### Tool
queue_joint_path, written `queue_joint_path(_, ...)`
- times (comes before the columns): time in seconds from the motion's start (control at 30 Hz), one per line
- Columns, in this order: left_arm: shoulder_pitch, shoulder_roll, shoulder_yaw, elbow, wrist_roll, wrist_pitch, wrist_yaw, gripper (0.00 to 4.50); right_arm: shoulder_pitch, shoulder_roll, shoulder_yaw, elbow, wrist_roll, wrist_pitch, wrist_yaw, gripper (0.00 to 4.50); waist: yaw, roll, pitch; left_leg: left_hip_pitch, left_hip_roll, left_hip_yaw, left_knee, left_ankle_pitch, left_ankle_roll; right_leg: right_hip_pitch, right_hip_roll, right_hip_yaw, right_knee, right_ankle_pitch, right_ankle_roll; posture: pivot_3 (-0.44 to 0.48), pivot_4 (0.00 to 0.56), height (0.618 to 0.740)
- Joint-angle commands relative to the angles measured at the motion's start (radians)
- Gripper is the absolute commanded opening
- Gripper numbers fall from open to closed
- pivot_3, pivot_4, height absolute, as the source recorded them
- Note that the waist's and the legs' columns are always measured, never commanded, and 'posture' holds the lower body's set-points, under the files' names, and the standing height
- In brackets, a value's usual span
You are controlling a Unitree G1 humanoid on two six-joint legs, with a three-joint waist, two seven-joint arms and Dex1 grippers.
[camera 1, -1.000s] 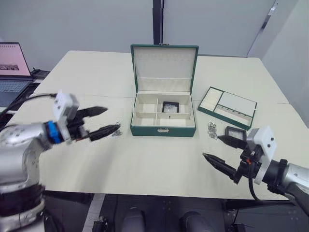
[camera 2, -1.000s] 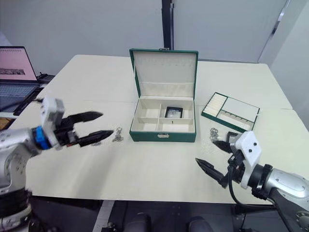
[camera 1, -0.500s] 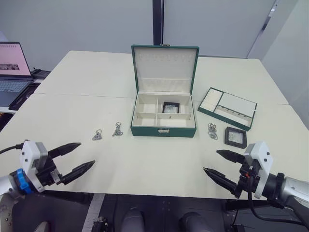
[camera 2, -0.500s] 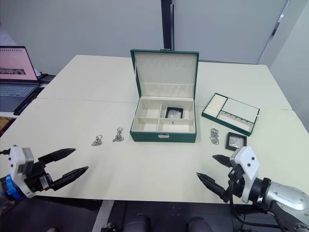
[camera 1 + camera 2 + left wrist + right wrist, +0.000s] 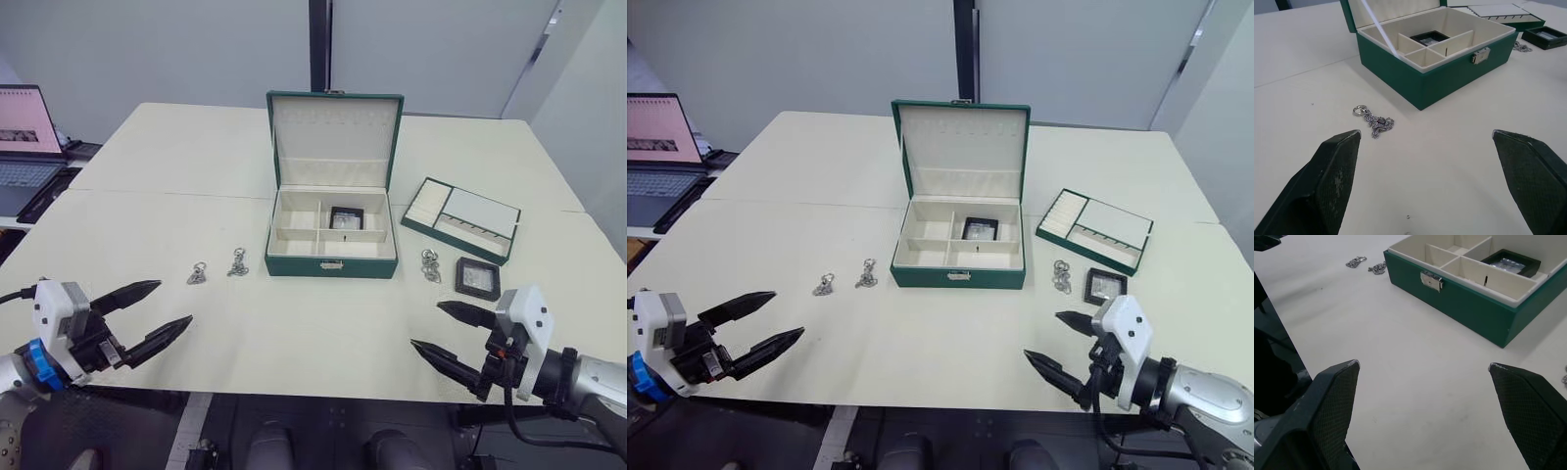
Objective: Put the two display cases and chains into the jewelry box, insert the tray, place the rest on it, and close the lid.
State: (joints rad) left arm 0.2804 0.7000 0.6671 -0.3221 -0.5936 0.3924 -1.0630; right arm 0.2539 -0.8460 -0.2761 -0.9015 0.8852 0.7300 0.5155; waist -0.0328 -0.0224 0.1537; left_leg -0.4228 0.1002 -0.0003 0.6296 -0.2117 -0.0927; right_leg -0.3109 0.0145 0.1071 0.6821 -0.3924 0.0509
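Two grippers: both spread wide and empty, low in the frame, hovering over the worktop's [image 5: 294, 333] near edge.
Left gripper [image 5: 149, 314]: lower left, fingers parted, holding nothing; aimed toward centre.
Chains, left pair [image 5: 197, 275] and [image 5: 238, 262]: left of centre, loose on the worktop, up and right of the left gripper, well apart from it. Light, limp, slippery; likely best pinched at the bunched middle, not a stray ring.
Box [image 5: 332, 240]: centre, lid [image 5: 334, 139] standing open behind it; one case [image 5: 346, 217] already lies in a rear compartment.
Third chain [image 5: 429, 265]: right of the box, near the second case.
Second case [image 5: 478, 278]: centre right, flat on the worktop, just above the right gripper. Stiff, light, with a window that may scratch; take it across opposite frame edges.
Tray [image 5: 461, 217]: upper right of the box, flat; rigid, shallow, best lifted by its rim.
Right gripper [image 5: 439, 329]: lower right, fingers parted, empty.
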Motion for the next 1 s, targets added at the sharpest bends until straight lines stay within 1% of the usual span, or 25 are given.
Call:
queue_joint_path(0.03,0.006,0.003,0.028,-0.064,-0.031,0.063,0.100,4.47,-0.142,-0.037,0.036,-0.083,0.076,0.018,-0.022,4.50,-0.003,0.000,0.000,0.001,0.000,0.000,0.000,0.000,0.000,0.000,0.000,0.000,0.000,0.000,0.000,0.000,0.150,0.726)
queue_joint_path(0.1,0.008,0.004,0.029,-0.075,-0.036,0.078,0.126,4.47,-0.221,-0.032,0.077,-0.087,0.094,0.035,-0.052,4.50,0.000,0.000,0.000,0.001,0.000,-0.001,-0.001,0.000,0.000,0.000,0.001,0.000,0.000,0.000,0.000,0.000,0.150,0.726)
queue_joint_path(0.17,0.013,0.006,0.029,-0.085,-0.043,0.093,0.148,4.47,-0.264,-0.027,0.104,-0.078,0.098,0.049,-0.073,4.50,0.001,-0.001,0.000,0.001,0.000,0.000,-0.001,0.000,0.000,0.000,0.000,0.001,-0.001,0.000,0.000,0.000,0.150,0.726)
queue_joint_path(0.33,0.041,-0.013,0.039,-0.111,-0.046,0.098,0.202,4.47,-0.296,-0.019,0.152,-0.068,0.086,0.055,-0.085,4.50,0.005,-0.001,0.000,0.000,-0.001,0.000,-0.001,0.000,0.000,0.000,-0.001,0.001,-0.002,0.000,0.000,0.000,0.150,0.726)
queue_joint_path(0.4,0.052,-0.028,0.040,-0.118,-0.047,0.119,0.249,4.47,-0.287,-0.019,0.161,-0.065,0.071,0.047,-0.075,4.50,0.004,-0.001,0.000,0.000,0.000,0.000,-0.001,0.000,0.000,0.000,-0.001,0.001,-0.001,0.000,0.000,0.000,0.150,0.726)
queue_joint_path(0.47,0.052,-0.046,0.021,-0.126,-0.037,0.176,0.335,4.47,-0.277,-0.017,0.174,-0.062,0.050,0.037,-0.063,4.50,0.004,-0.002,0.000,0.000,0.000,0.000,-0.001,0.000,0.000,0.000,-0.001,0.001,-0.001,0.000,0.000,0.000,0.150,0.726)
queue_joint_path(0.53,0.031,-0.094,0.015,-0.134,-0.051,0.193,0.411,4.47,-0.274,-0.013,0.186,-0.058,0.032,0.030,-0.054,4.50,0.004,-0.001,0.000,0.000,0.000,0.000,-0.001,0.000,0.000,0.000,-0.001,0.001,-0.001,0.000,0.000,0.000,0.150,0.726)
queue_joint_path(0.6,0.017,-0.126,0.010,-0.137,-0.051,0.191,0.456,4.47,-0.276,-0.010,0.192,-0.054,0.020,0.028,-0.046,4.50,0.004,-0.002,-0.001,0.000,-0.001,0.001,-0.001,0.000,0.000,0.000,-0.001,0.001,-0.001,0.000,0.000,0.000,0.150,0.726)
queue_joint_path(0.67,-0.004,-0.165,-0.017,-0.123,-0.008,0.175,0.522,4.47,-0.282,-0.013,0.191,-0.047,0.013,0.026,-0.037,4.50,0.004,-0.003,-0.001,0.000,0.000,0.000,-0.001,0.000,0.000,0.000,0.000,0.001,-0.001,0.000,0.000,0.000,0.150,0.726)
queue_joint_path(0.73,-0.030,-0.188,-0.051,-0.107,0.008,0.183,0.567,4.47,-0.291,-0.019,0.185,-0.038,0.011,0.027,-0.025,4.50,0.005,-0.003,-0.001,0.000,-0.001,0.000,-0.001,0.000,0.000,0.000,-0.001,0.001,-0.001,0.000,0.000,0.000,0.150,0.726)
queue_joint_path(0.83,-0.078,-0.193,-0.113,-0.064,0.059,0.182,0.618,4.47,-0.312,-0.025,0.175,-0.024,0.010,0.034,-0.011,4.50,0.005,-0.003,-0.001,0.000,-0.001,0.000,-0.001,0.000,0.000,0.000,-0.001,0.001,-0.001,0.000,0.000,0.000,0.150,0.726)
queue_joint_path(1.0,-0.173,-0.225,-0.208,0.002,0.137,0.161,0.702,4.47,-0.350,-0.041,0.158,-0.004,0.019,0.052,0.002,4.50,0.006,-0.003,-0.001,0.000,-0.001,0.000,-0.001,0.000,0.000,0.000,0.000,0.001,-0.001,0.000,0.000,0.000,0.150,0.726)
